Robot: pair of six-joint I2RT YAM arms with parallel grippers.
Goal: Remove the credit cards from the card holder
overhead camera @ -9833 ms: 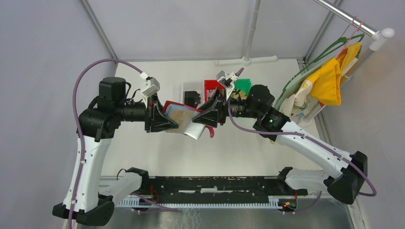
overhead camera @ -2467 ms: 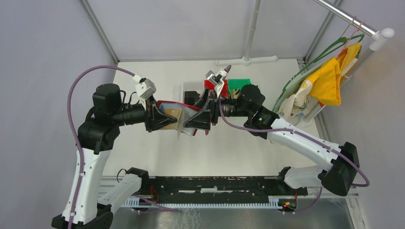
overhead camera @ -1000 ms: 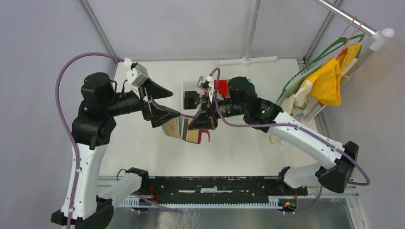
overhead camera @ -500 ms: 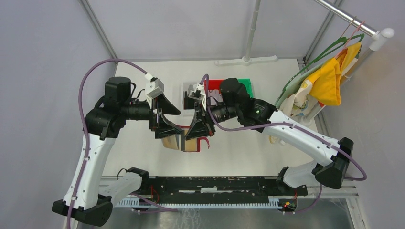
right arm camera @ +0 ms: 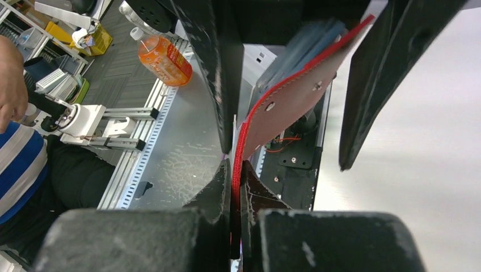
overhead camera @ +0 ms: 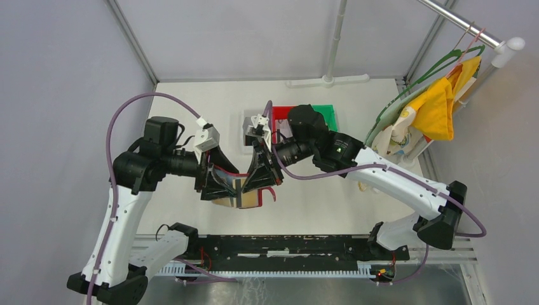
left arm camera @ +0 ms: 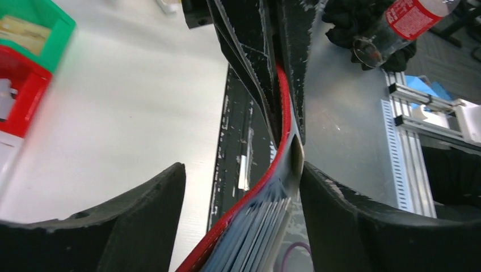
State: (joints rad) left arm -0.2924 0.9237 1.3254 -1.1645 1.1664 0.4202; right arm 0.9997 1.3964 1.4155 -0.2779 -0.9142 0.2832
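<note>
- Overhead view:
  - Holder (overhead camera: 224, 172) hangs in the air at lower centre, off the table (overhead camera: 318, 204), between my left gripper (overhead camera: 235, 184) and my right gripper (overhead camera: 257, 181).
  - Tan cards (overhead camera: 248, 200) show at its lower side, not taken out.
  - A red bin (overhead camera: 283, 113) and a green bin (overhead camera: 327, 114) sit at upper centre.
- Left wrist view:
  - My left jaws stand spread, one finger (left arm camera: 142, 221) at lower left and the other at lower right.
  - The edges of the cards (left arm camera: 255, 238) fan out between them at bottom centre, still inside the holder (left arm camera: 282, 116).
  - The holder's red edge curves up from there to the top of the frame.
  - My lower-right finger is just beside the cards, and the lower-left one stands apart from the stack.
  - At top centre, my right gripper (left arm camera: 272, 62) clamps the red edge.
- Right wrist view:
  - At bottom centre, my right jaws are pressed together, pinching the edge of the holder (right arm camera: 289, 96).
  - Its flap runs up and to the right.
  - Grey-blue cards (right arm camera: 300, 51) show behind it near the top.
  - My left gripper's fingers (right arm camera: 385, 73) flank it at top left and top right.
  - An orange bottle (right arm camera: 164, 56) lies at upper left.
</note>
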